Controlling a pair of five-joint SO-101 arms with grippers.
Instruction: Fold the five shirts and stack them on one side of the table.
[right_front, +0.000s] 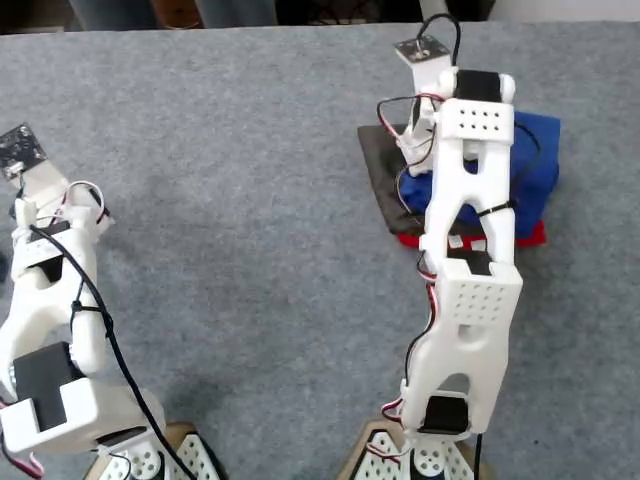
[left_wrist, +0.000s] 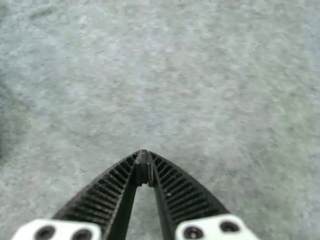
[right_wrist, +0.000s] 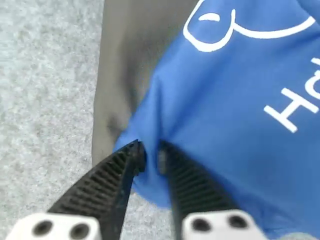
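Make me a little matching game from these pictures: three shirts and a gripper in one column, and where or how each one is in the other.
Things:
1. blue shirt
2. dark shirt
3. red shirt
4. left gripper

Places or states:
A. shut, above the bare grey table cover
B. top of the pile
C. lowest in the pile, just a thin edge showing
D. under the blue one, sticking out at the side

Pairs: 1-B, 2-D, 3-C, 4-A

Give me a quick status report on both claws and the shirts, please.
Left claw shut, over grey table. Right claw slightly open over blue shirt edge. Under it: dark shirt, red shirt.
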